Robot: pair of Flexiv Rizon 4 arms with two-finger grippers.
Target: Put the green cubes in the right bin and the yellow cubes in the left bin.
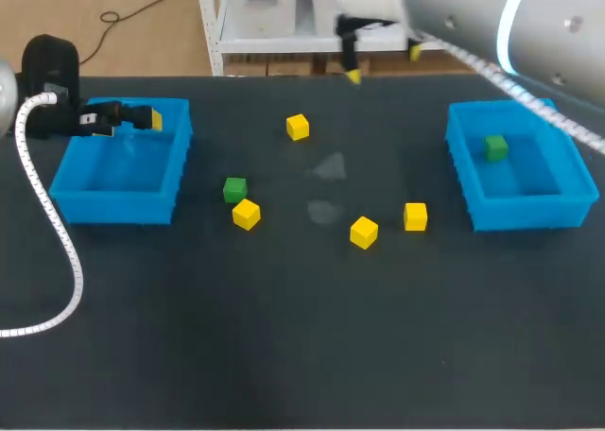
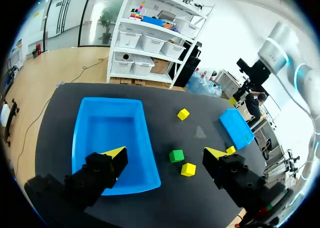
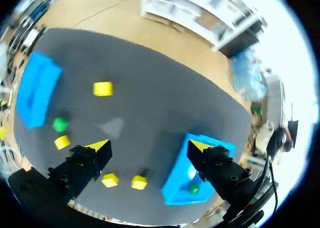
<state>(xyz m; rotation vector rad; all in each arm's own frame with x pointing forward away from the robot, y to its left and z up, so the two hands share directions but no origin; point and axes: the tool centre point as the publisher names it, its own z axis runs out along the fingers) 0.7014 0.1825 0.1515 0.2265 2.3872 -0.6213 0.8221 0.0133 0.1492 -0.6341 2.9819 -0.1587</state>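
Left gripper (image 2: 166, 153), spread wide, above left bin (image 2: 107, 130)

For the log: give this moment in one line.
left gripper open over left bin | right gripper open | right bin: green cube | table: four yellow cubes, loose green cube

In the head view, the right arm (image 1: 510, 25) is running off the upper edge and blocking the tabletop's (image 1: 302, 355) far right corner. In the left wrist view, the left gripper's (image 2: 166, 158) fingers (image 2: 100, 170) are covering the left bin's (image 2: 112, 133) near wall and most of one yellow cube (image 2: 230, 149). In the right wrist view, a finger of the right gripper (image 3: 149, 148) is hiding a corner of the right bin (image 3: 175, 185), whose green cube (image 3: 193, 189) is showing only as a tiny blob.
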